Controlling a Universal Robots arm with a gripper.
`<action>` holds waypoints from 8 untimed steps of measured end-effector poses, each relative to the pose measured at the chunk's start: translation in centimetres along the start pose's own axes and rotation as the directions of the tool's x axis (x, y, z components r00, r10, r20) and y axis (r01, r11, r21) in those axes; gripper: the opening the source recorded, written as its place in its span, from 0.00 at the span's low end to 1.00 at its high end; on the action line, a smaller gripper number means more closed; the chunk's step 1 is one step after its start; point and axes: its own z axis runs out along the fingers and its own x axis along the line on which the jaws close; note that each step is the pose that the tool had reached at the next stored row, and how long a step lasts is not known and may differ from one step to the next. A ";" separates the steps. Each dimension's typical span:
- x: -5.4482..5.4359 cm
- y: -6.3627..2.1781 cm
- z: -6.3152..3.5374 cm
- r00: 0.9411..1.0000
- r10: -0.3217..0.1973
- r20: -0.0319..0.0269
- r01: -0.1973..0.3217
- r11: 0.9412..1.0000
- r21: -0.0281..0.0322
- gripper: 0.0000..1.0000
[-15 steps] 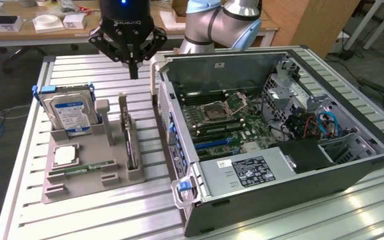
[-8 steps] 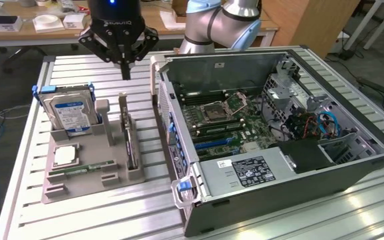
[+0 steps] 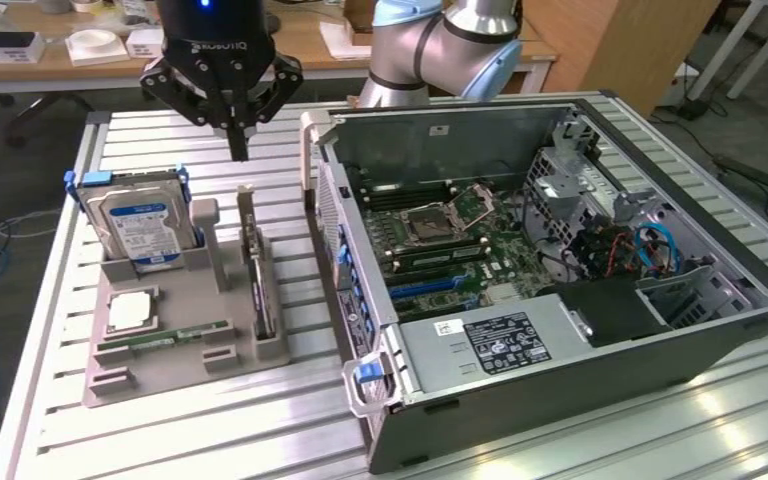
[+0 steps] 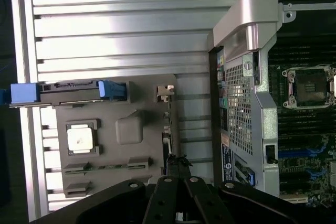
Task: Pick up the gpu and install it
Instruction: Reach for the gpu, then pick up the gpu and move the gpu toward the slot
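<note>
Your gripper (image 3: 239,148) hangs above the gpu (image 3: 263,290), jaws pressed together, empty; the gpu stands edge-on in its gray tray (image 3: 204,300).

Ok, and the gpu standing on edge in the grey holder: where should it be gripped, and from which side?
Probably its top long edge, mid-length, coming straight down. The gpu stands upright and thin in the grey holder, so both flat faces are free for the fingers, while the holder's posts cover its ends. The shut gripper hangs above the holder.
</note>
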 end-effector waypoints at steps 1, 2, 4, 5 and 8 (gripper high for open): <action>0.0 0.00 0.00 1.000 0.000 0.000 0.000 1.000 0.000 0.10; 0.0 0.00 0.00 1.000 0.000 0.000 0.000 1.000 0.000 0.10; 0.0 0.00 -0.01 1.000 0.000 0.000 0.000 1.000 0.000 0.10; 0.0 0.00 0.00 1.000 0.000 0.000 0.000 1.000 0.000 0.10; 0.0 0.00 -0.01 1.000 0.000 0.000 0.000 1.000 0.000 0.10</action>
